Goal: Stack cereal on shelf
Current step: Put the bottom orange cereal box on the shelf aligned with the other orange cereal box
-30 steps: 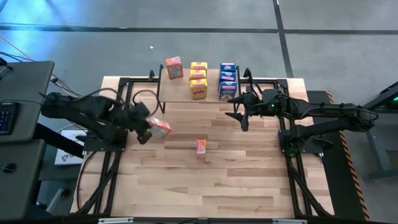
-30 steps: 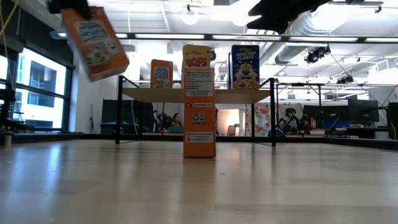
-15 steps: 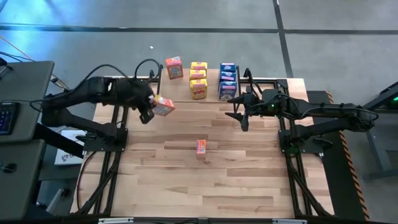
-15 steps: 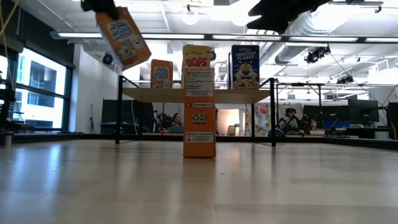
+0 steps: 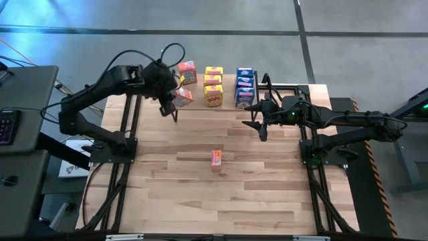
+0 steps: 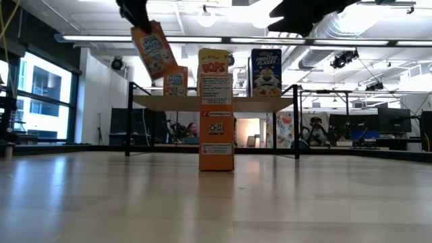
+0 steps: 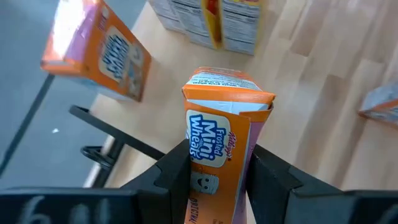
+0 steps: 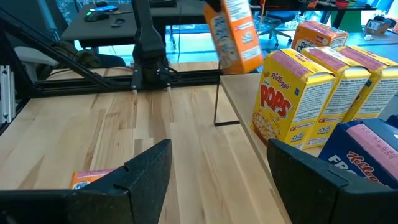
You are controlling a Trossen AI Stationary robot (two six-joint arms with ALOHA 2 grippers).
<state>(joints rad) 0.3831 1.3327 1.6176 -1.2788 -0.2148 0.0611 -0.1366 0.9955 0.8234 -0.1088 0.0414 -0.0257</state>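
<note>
A grey concrete floor [image 5: 267,47] surrounds the pale wooden surface [image 5: 221,194]. Beyond it, tall windows [image 6: 34,101] glow, strip lights [image 6: 202,39] line the ceiling, and desks with monitors [image 6: 391,120] stand behind.

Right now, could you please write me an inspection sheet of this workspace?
Surface: light wooden plank tabletop, bare apart from one box.
Job's things: low wooden shelf on thin black legs carries one orange-red, three yellow and three blue small cardboard cereal boxes; another orange-red box stands on the tabletop.
Clutter: nothing seen.
Grippers: left pincer shut on an orange-red Frosted Mini-Wheats box, tilted above the shelf's left end; right pincer open, empty, beside the shelf's right end.
Cables: black cable loop on left arm.
Surroundings: grey floor, desks beyond.
</note>
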